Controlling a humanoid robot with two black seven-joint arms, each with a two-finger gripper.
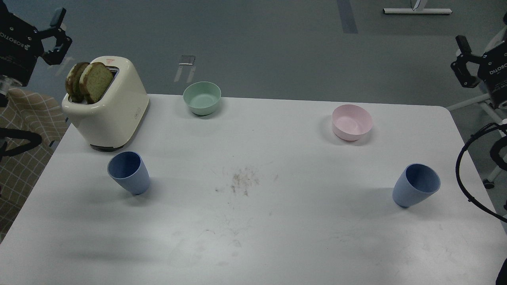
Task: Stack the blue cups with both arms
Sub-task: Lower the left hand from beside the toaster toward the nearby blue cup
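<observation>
You had a cream toaster (pixel 113 109) holding two bread slices (pixel 89 82), a mint-green bowl (pixel 202 97) and a pink bowl (pixel 352 122) on the white table (pixel 253 221).

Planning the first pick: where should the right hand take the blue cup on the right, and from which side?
Grip the right blue cup across its upper wall just below the rim, coming from the right, where the right hand already sits, open. The cup stands upright with its mouth open upward and tapers to a narrow base, so a low grip would be less stable. Nothing stands close beside it; the pink bowl is well behind.
</observation>
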